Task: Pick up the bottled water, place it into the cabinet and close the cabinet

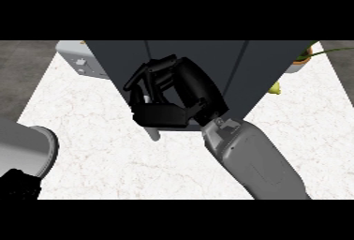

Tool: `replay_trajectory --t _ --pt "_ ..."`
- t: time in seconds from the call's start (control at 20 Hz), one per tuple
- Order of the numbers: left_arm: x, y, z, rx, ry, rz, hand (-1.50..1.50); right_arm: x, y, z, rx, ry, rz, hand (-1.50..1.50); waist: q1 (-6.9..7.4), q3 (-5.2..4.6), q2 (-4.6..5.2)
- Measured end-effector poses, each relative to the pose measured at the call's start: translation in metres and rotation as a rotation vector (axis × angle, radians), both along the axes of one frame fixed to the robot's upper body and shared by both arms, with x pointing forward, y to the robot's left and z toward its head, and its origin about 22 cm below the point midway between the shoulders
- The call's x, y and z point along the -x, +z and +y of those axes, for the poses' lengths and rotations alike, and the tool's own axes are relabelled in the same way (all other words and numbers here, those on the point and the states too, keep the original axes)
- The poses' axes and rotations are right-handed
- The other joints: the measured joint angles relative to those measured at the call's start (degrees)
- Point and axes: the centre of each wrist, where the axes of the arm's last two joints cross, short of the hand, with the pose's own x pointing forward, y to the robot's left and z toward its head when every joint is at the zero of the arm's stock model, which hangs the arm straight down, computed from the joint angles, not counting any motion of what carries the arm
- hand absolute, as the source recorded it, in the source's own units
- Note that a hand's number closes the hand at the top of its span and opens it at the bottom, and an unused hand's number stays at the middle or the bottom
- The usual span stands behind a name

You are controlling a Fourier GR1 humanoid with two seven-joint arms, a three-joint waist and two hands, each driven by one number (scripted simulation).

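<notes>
The right robot hand point(173, 93), fingers curled round the cabinet's handle, hangs right before the dark cabinet point(262, 65) at the tabletop's point(90, 136) far side.

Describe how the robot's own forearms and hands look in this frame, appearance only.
The right forearm is a smooth, rounded grey shell, widening toward the elbow, ending in a glossy black right hand of blocky angular segments. At lower left, the left hand shows as a dark black mass. No cables or markings show.

Dark grey cabinet point(262, 70), white marbled counter point(104, 140), black right hand point(173, 93).
</notes>
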Motion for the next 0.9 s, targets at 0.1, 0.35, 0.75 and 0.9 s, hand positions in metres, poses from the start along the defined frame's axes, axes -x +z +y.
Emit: replay_trajectory --t 0.1,0.35,0.75,0.9 --pt "0.004 -0.001 0.0 0.003 0.001 0.002 1.5 -0.021 -0.003 -0.004 0.004 0.011 0.007 1.5 -0.12 -0.02 -0.16" --pt "0.005 0.007 0.006 0.001 -0.008 -0.002 1.5 -0.044 -0.014 -0.001 -0.007 0.112 0.004 1.5 0.33 -0.32 -1.44" --pt "-0.001 0.01 0.002 -0.012 -0.025 -0.015 1.5 -0.061 -0.022 -0.007 -0.013 0.219 -0.056 1.5 1.07 -0.8 -2.01" --pt "-0.005 0.011 0.0 -0.008 -0.033 -0.016 1.5 -0.066 -0.023 -0.008 -0.009 0.248 -0.072 1.5 1.16 -0.96 -1.94"
